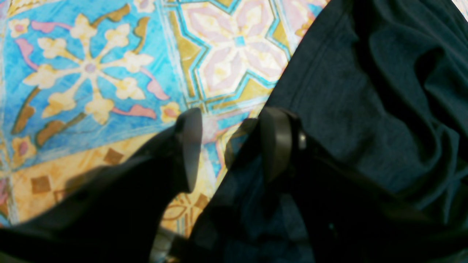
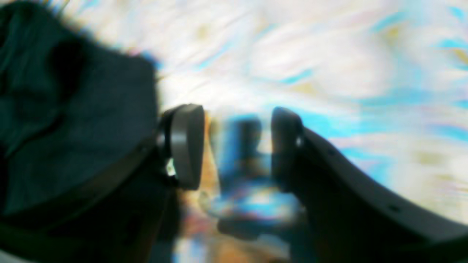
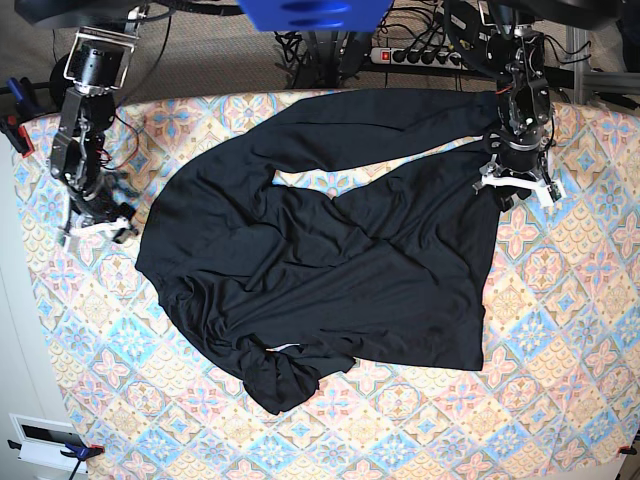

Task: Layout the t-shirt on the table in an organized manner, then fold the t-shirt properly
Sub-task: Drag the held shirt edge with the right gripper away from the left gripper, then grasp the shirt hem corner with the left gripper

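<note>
The t-shirt (image 3: 320, 250) lies spread but crumpled in the middle of the table (image 3: 560, 380), with one part bunched near the front edge. It is soft and light, so we judge it will sag and slide; better to take it at a hem or corner. We see no containers. The left gripper (image 1: 228, 146) and the right gripper (image 2: 237, 146) both stand apart, holding nothing.

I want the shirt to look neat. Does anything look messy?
Yes. The t-shirt lies crooked on the table, its lower corner bunched into a lump and folds across the middle.
</note>
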You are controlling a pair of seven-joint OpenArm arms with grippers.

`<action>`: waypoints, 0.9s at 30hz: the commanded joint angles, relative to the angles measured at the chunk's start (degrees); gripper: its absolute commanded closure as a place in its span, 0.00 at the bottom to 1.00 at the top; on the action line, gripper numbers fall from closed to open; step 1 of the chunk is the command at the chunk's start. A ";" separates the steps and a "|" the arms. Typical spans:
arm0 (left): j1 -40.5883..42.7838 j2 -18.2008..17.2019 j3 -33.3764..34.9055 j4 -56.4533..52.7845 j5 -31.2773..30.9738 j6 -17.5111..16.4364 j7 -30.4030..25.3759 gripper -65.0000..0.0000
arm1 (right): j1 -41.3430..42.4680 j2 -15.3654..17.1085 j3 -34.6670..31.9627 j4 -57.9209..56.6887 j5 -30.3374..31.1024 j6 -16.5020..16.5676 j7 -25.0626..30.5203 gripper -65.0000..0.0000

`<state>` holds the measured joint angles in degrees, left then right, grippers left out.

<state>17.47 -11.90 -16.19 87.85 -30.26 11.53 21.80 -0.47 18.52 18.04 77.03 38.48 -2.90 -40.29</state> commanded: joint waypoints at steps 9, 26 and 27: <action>0.94 -0.19 -0.12 -0.07 -1.08 1.35 3.21 0.59 | -0.80 -2.39 -2.97 6.09 1.48 0.57 0.69 0.56; 2.70 -0.45 -0.12 -0.07 -7.50 1.35 3.38 0.59 | -0.72 -2.13 -3.05 -5.69 18.36 7.25 0.69 0.60; 3.05 -0.54 -0.12 -0.07 -8.55 1.35 3.82 0.59 | -0.72 -2.13 -3.14 -5.78 18.36 7.25 0.69 0.65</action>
<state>19.25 -12.43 -16.43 88.05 -38.33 11.35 20.78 -1.26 15.92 15.16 71.33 58.37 5.56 -37.91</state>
